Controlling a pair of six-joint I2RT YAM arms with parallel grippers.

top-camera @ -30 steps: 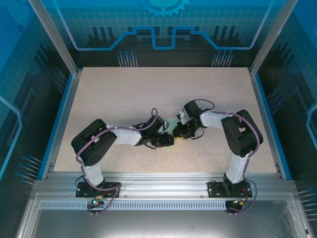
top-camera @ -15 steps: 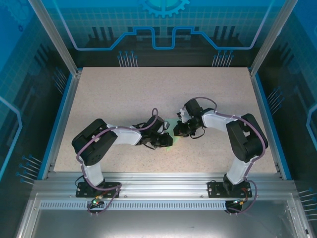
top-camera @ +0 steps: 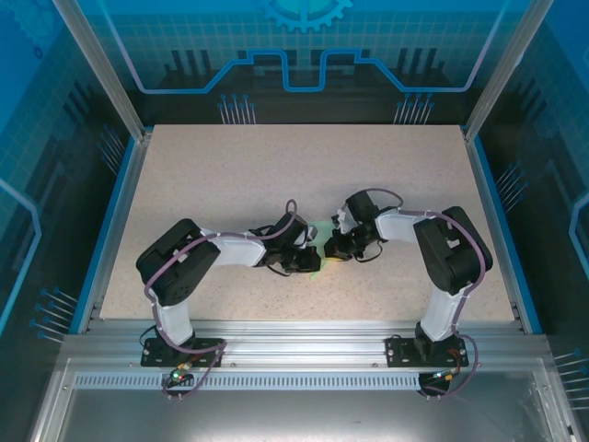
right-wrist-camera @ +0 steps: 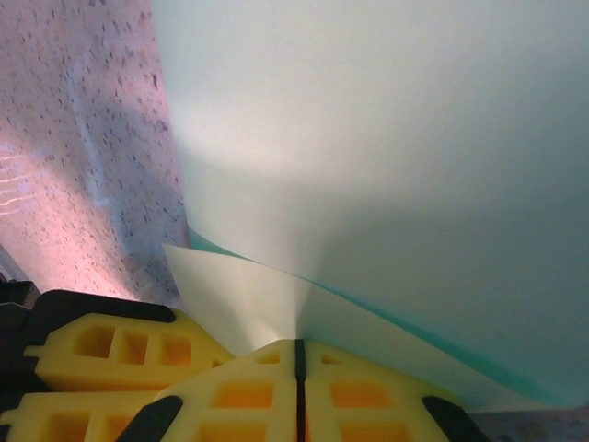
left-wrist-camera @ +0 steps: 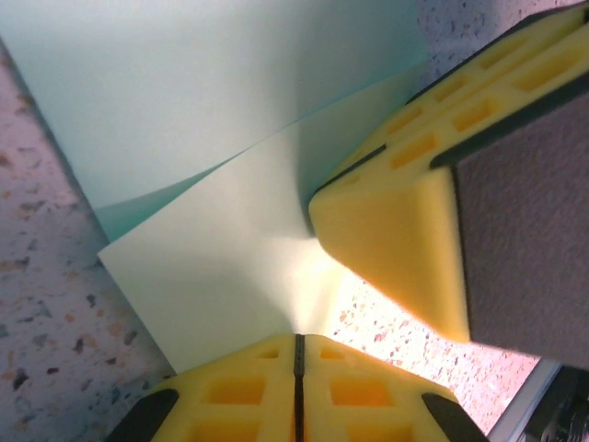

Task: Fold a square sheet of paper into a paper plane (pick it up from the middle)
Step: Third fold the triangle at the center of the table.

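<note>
The square sheet of paper (left-wrist-camera: 230, 138) is pale mint-green and lies bent between the two grippers near the table's middle (top-camera: 318, 265). One edge is lifted, so two layers show (right-wrist-camera: 386, 166). My left gripper (left-wrist-camera: 297, 368) is shut, its yellow pads pinching the near edge of the sheet. My right gripper (right-wrist-camera: 296, 373) is also shut on an edge of the sheet. In the top view the left gripper (top-camera: 309, 261) and the right gripper (top-camera: 335, 250) stand tip to tip. The right gripper's yellow finger (left-wrist-camera: 405, 239) comes in from the upper right of the left wrist view.
The speckled beige table (top-camera: 276, 175) has blue rails at its left and right sides and a metal frame along the near edge (top-camera: 304, 336). The left gripper's yellow fingers (right-wrist-camera: 101, 354) show at the lower left of the right wrist view.
Both pairs of jaws have closed onto the sheet. The right arm's forearm has swung a little and its gripper has settled slightly nearer the left one.
</note>
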